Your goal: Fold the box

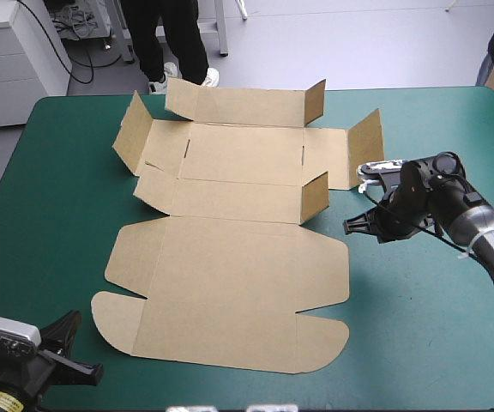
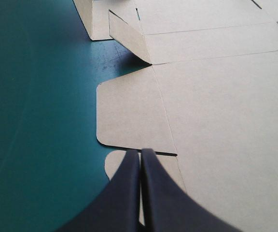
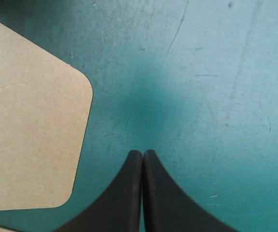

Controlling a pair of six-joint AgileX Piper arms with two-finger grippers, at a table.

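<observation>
Across tabletop's (image 1: 58,223) middle, you have box (image 1: 230,266) spread out: near half flat, far half with walls (image 1: 315,196) partly raised. Your left claw (image 2: 141,152), fingers pressed together and empty, sits by tabletop's near-left corner, pointing at box's near-left corner. Your right claw (image 3: 142,152), likewise closed on nothing, hovers over bare tabletop just beside box's right edge.

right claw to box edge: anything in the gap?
Nothing. In the right wrist view only bare teal-green cover lies between the shut right claw and the box.
</observation>
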